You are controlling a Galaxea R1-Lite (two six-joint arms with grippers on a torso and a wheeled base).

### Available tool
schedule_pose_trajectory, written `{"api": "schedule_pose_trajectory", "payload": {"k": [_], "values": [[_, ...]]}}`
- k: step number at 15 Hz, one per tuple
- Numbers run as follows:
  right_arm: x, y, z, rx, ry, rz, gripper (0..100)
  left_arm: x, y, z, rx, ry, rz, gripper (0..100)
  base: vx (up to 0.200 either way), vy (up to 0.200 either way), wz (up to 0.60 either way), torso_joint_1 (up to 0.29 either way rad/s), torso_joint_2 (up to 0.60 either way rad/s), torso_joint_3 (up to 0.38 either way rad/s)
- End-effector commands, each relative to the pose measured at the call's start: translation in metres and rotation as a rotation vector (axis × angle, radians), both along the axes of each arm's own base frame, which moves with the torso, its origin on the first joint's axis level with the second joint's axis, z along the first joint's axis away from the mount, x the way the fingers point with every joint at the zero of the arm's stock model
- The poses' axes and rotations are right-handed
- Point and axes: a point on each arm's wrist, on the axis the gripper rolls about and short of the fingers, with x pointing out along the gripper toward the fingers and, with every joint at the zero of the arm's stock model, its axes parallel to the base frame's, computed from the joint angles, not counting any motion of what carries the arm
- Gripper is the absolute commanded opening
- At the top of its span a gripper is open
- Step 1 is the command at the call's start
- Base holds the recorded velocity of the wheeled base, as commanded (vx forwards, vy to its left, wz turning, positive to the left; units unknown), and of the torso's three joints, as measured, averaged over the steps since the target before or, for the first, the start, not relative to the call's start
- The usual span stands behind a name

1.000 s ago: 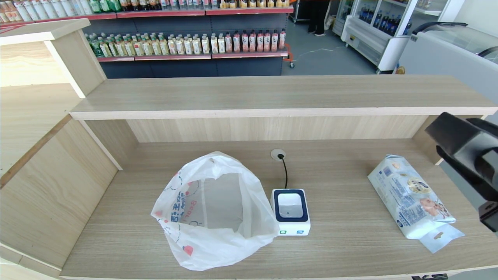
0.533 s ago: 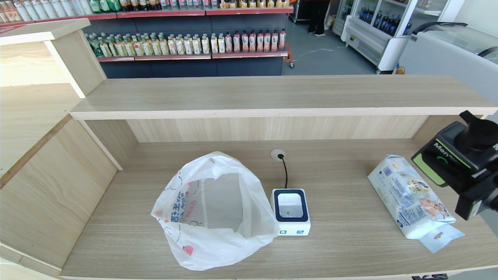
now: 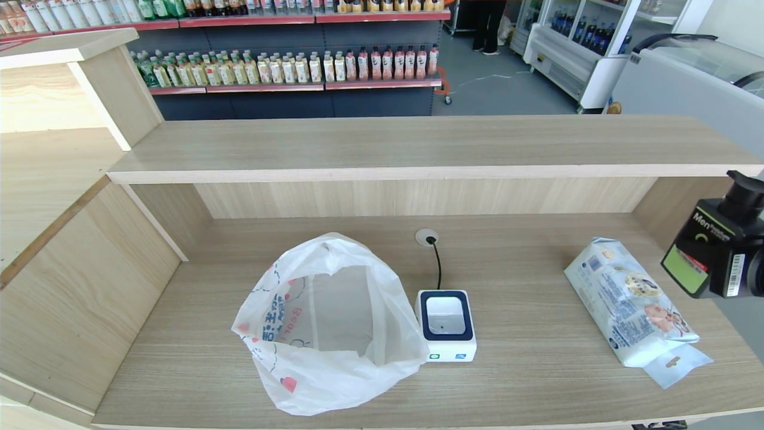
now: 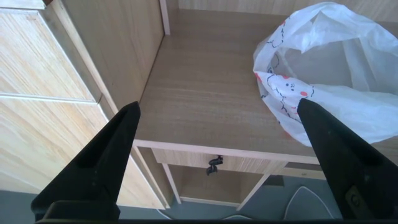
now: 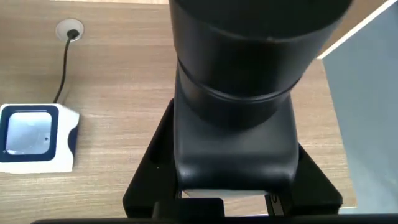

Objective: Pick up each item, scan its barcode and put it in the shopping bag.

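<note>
A black bottle (image 3: 710, 251) with a green label and a barcode hangs above the counter's right end, beside the pale blue snack packet (image 3: 632, 301) that lies flat there. My right gripper (image 5: 231, 190) is shut on the bottle (image 5: 233, 118), one finger on each side. The white shopping bag (image 3: 328, 322) stands open at the centre left, with the white barcode scanner (image 3: 446, 325) just to its right. My left gripper (image 4: 219, 106) is open with nothing in it, off the counter's front left edge, and the bag (image 4: 336, 68) is beyond it.
The raised back ledge (image 3: 418, 149) and the left side wall (image 3: 89, 286) enclose the counter. The scanner's black cable runs to a grommet (image 3: 427, 237) near the back. Bare counter (image 3: 519, 298) lies between scanner and packet.
The right arm has turned the bottle more upright and drawn it toward the right edge, so its green label and barcode now show. Bag, scanner and packet have not moved.
</note>
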Motion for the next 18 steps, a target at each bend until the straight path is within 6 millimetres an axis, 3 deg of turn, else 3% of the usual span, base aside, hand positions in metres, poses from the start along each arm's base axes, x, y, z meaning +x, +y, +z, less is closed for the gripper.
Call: {"api": "schedule_pose_trajectory", "payload": {"k": [1,14,18], "values": [[0.012,-0.009,0.008,0.004,0.006,-0.056,0,0.0,0.0,0.0,0.0,-0.001,0.002,100,0.0,0.0,0.0,0.0,0.0,0.0],[0.001,-0.005,0.004,-0.02,0.047,-0.018,0,0.0,0.0,0.0,0.0,-0.001,0.0,100,0.0,0.0,0.0,0.0,0.0,0.0],[-0.006,0.003,0.007,0.012,0.028,0.094,0,0.0,0.0,0.0,0.0,-0.001,0.0,100,0.0,0.0,0.6,0.0,0.01,0.006]]}}
